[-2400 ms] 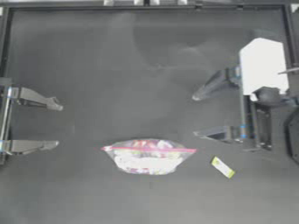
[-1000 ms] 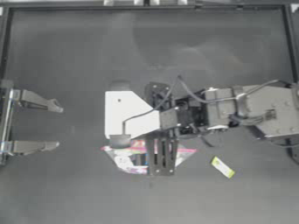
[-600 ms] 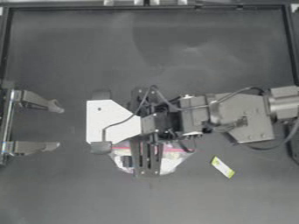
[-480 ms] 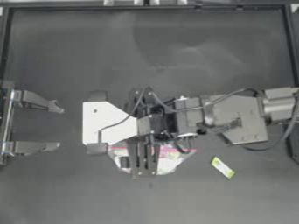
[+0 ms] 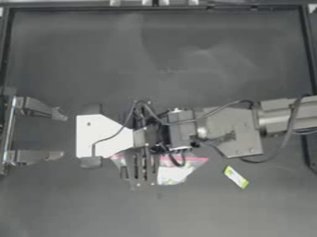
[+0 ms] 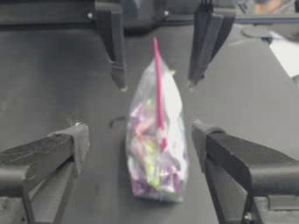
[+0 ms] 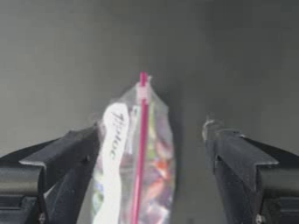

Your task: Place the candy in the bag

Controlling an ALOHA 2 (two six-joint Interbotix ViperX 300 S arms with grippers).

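Two grippers are in play: your right gripper (image 7: 149, 144) has pushed farther left than half a second ago, jaws spread wide on either side of the bag (image 7: 137, 166) with nothing clamped. That bag (image 5: 173, 172) lies on the surface (image 5: 155, 55) beneath the arm, pink seal strip showing. Your left gripper (image 6: 137, 144) waits at the left edge, jaws apart and empty. Right of the bag, apart from it, lies the candy (image 5: 235, 177).

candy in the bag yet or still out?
Out. The candy lies on the table beside the bag, while the right tool straddles the bag, jaws open.
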